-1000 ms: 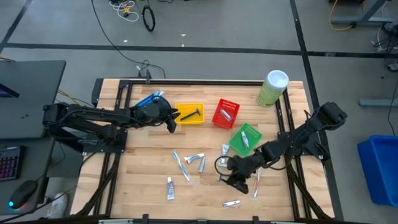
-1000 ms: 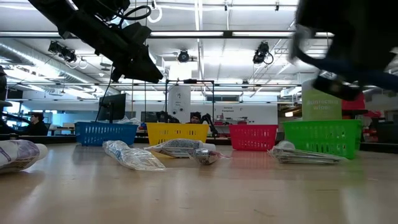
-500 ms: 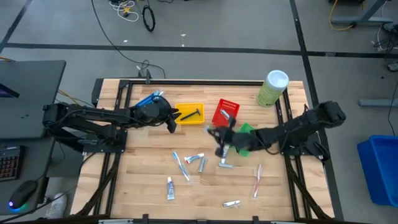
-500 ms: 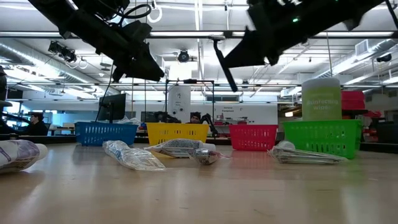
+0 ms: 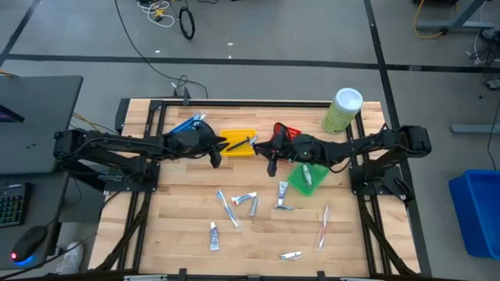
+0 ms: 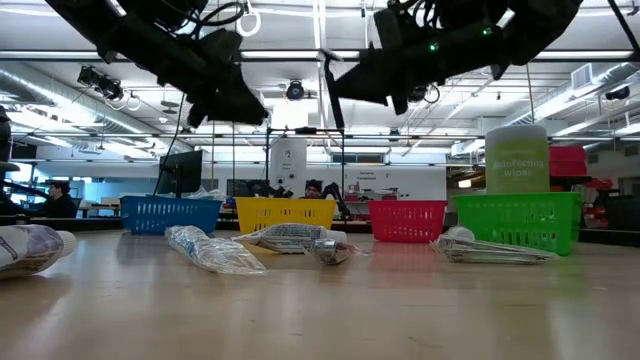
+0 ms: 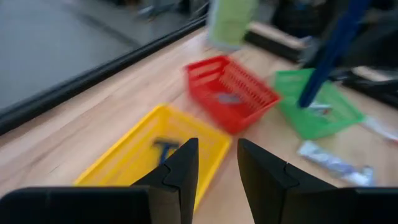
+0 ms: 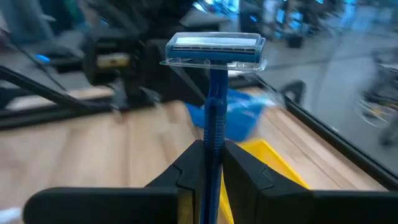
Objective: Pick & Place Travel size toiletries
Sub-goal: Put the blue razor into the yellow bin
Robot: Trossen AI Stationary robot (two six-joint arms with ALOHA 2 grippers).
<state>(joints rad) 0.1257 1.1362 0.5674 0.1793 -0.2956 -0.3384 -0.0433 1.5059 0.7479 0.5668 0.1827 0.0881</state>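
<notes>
My right gripper hangs in the air between the yellow bin and the red bin, shut on a blue razor. In the low view that razor shows as a slim dark stick. My left gripper is open and waits above the table, left of the yellow bin. A dark razor lies in the yellow bin. Several small tubes and thin toothbrushes lie flat on the wood nearer the front edge. My right gripper pinches the blue razor's handle between its two fingers. The clear-capped head stands free above the fingers. The razor is lifted clear of the table and stands nearly upright in the low view.
A green bin holding a tube sits right of my right gripper. A blue bin lies partly under my left arm. A tall pale-green canister stands at the far right corner. Bare wood lies at the near left.
My right gripper has risen from the table's near right part, carrying the razor clear of the wood, and swung toward the far edge and the left, past the green bin to the gap between the yellow and red bins. My left arm has kept still.
</notes>
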